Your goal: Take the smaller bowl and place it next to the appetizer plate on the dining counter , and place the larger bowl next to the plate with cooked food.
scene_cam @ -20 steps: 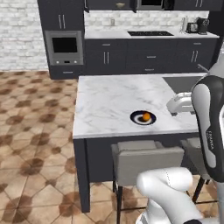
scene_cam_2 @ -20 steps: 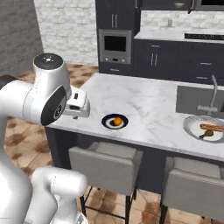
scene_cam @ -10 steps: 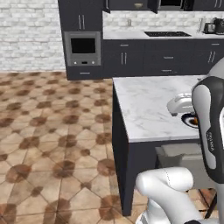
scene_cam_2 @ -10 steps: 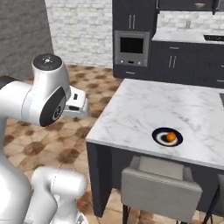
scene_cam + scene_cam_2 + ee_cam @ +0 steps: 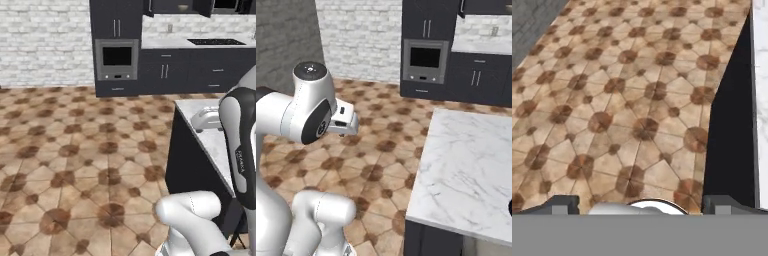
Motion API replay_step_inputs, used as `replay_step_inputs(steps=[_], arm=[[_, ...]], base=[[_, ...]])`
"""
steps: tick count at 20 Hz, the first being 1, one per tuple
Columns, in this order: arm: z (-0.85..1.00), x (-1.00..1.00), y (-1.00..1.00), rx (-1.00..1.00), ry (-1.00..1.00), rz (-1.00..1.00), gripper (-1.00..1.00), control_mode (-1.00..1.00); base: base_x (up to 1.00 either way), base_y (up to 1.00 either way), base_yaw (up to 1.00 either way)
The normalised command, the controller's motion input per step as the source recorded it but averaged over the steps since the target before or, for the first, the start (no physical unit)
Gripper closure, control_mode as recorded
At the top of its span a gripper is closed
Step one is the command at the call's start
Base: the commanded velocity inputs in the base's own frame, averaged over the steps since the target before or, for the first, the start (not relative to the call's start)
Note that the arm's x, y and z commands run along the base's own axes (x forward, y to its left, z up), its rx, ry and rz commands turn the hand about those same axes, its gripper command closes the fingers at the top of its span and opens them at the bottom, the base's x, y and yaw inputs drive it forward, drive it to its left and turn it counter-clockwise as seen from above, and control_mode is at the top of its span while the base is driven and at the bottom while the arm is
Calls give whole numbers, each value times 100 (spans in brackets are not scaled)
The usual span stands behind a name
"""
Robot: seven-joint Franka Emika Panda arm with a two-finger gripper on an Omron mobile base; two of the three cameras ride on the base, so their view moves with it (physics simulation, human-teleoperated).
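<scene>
The dining counter (image 5: 466,165) is a white marble top on a dark base; its corner shows at the right of the left base view (image 5: 214,149) and as a strip in the hand view (image 5: 760,100). A bowl shows in the open upper cabinet at the back; the plate with cooked food is out of view. A dark sliver (image 5: 510,207) on the counter at the picture's right edge looks like the appetizer plate's rim, cut off. My gripper (image 5: 641,205) is open with nothing between its fingers and looks down at the floor beside the island. The hand hangs left of the counter (image 5: 343,120) and near its corner (image 5: 207,120).
Brown tiled floor (image 5: 75,165) spreads wide to the left of the island. A wall oven (image 5: 116,60) sits in dark cabinets at the back, with the wall counter and cooktop (image 5: 215,42) to its right. White brick wall (image 5: 361,35) stands behind.
The whole picture has shifted: the base has driven left, so the island slides to the right and both plates leave the frames. The arm keeps its pose and the gripper stays open.
</scene>
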Motion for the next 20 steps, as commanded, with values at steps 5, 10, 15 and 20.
replay_step_inputs(steps=[5,10,15,20], arm=[[0,0,0,0,0,0,-100,100],[0,0,0,0,0,0,-100,100],[0,0,0,0,0,0,-100,100],[0,0,0,0,0,0,-100,100]], base=[[100,58,-2],[100,1,-11],[100,0,-14],[100,0,-12]])
